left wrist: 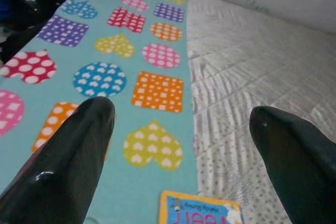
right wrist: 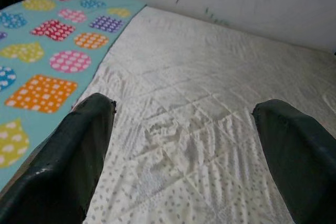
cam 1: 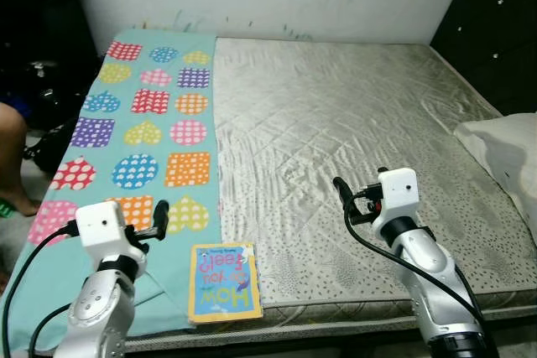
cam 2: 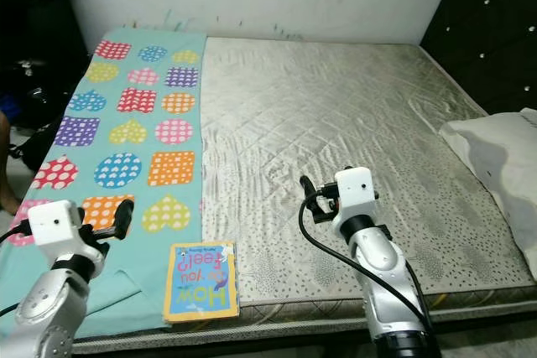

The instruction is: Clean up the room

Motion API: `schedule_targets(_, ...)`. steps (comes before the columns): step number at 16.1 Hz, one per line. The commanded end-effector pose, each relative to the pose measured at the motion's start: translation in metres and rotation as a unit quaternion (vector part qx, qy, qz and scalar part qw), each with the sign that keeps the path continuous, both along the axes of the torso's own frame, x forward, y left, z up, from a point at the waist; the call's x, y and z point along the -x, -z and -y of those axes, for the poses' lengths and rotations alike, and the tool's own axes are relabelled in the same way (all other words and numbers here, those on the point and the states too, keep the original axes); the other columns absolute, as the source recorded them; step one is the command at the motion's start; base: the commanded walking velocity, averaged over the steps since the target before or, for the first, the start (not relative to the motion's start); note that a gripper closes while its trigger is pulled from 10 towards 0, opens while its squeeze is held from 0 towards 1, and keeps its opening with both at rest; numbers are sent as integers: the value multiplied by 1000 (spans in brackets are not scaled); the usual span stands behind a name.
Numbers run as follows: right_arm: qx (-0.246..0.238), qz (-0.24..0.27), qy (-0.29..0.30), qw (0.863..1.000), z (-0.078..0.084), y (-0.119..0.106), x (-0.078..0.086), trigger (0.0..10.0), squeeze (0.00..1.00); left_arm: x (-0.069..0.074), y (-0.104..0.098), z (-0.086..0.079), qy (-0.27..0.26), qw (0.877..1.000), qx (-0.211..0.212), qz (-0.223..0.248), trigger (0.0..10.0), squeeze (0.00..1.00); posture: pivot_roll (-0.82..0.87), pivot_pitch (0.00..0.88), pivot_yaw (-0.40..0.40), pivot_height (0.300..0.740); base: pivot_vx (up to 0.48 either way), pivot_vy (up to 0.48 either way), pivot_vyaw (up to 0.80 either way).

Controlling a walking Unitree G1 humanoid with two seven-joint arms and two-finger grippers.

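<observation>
Left gripper (left wrist: 181, 129) open over patterned blanket (cam 1: 151, 132), book (cam 1: 223, 281) near

You can read one text here: the cover of a children's book (cam 1: 224, 282) lying at the near edge of the bed (cam 1: 352, 132), across the inner border of the teal patterned blanket (cam 1: 147, 132). Its title, in large coloured letters, stands upside down to you and reads "How do you feel?"; the small line along the cover's far edge is too tiny to make out. In the left wrist view only the word "feel" (left wrist: 202, 216) can be partly read
</observation>
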State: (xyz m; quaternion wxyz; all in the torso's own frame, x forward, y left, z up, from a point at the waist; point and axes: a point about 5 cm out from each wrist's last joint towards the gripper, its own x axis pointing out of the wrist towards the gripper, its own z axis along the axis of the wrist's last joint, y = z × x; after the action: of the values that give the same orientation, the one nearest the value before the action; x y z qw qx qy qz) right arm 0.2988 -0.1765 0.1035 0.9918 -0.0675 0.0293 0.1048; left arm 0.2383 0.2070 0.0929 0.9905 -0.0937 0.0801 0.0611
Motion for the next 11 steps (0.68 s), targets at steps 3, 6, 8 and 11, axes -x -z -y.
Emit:
schedule_targets(3,6,-11,5,1000,9,5,7,10000,0,6,-5,-5,7,1000,-13,7,10000,0,-30,108,-78,740,0,0,0)
schedule_targets(6,38,7,0,999,22,3,19,10000,0,14,-14,-7,14,998,-35,48,10000,0,-37,135,-85,740,0,0,0)
schedule_targets(8,68,13,20,997,39,2,26,10000,0,27,-16,-12,2,999,-33,43,10000,0,-42,156,-90,740,0,0,0)
schedule_targets(11,62,-1,21,998,43,4,26,10000,0,33,-13,-11,6,1000,-11,28,10000,0,-40,172,-89,740,0,0,0)
